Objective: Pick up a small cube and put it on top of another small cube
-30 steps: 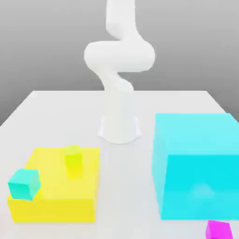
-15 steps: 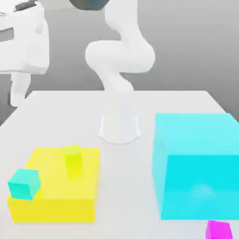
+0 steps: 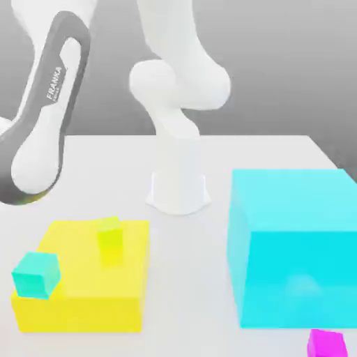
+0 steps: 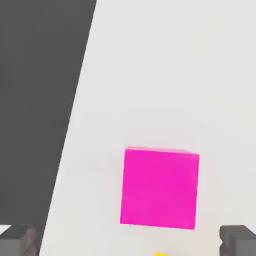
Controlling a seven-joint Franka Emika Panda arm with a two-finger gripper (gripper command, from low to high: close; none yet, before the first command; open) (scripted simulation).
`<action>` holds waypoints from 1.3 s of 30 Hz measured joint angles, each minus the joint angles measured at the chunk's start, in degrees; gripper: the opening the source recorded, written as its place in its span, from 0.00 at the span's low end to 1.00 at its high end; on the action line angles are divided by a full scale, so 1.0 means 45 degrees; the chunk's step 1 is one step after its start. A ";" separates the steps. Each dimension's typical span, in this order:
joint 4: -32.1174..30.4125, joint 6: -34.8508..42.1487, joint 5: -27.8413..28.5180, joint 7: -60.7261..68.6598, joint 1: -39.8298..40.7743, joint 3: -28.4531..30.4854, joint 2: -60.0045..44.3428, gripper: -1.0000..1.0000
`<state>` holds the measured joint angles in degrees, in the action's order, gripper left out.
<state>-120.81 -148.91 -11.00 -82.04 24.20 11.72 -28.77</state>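
Swung lower since the earlier frame, my arm (image 3: 49,104) brings open jaws over pink

Half a second has changed my pose and left the blocks alone: my arm now reaches down at the exterior view's left, while every cube and block seen there keeps its place on the counter (image 3: 188,279). My jaws stand spread wide, with nothing held between them, a gap that leaves room to pass either side of a cube. Ahead of them in the hand view lies the small pink cube (image 4: 160,190), resting on the white surface close to its edge and turned nearly square to me, which should suit a grip on two flat sides. A yellow sliver (image 4: 161,254) shows beside it. At the exterior view's right, a small magenta cube (image 3: 328,344) sits in front of the big cyan block (image 3: 300,279); I judge it a different cube, since my arm reaches toward the opposite side, though I cannot be certain. The yellow block (image 3: 84,315) serves as a low platform for a yellow-green cube (image 3: 109,237), while a teal cube (image 3: 33,279) appears at its corner, whether on it or in front I cannot tell. Nothing is stacked small on small. Next, I judge, comes centring over the pink cube and a straight descent; an off-centre approach could nudge it toward the edge.
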 joint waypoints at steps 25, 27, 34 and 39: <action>-0.2554 0.1413 0.0419 0.0776 -0.0419 -0.0657 0.4928 0.00; -0.3310 0.1625 0.0680 0.0844 -0.0542 -0.0732 0.5858 0.00; -0.5955 0.2378 0.1559 0.1095 -0.0669 -0.1134 0.9108 0.00; -0.7840 0.2931 0.2083 0.1346 -0.0685 -0.1510 1.1416 0.00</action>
<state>-156.10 -135.72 -1.62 -75.99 21.12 4.93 22.60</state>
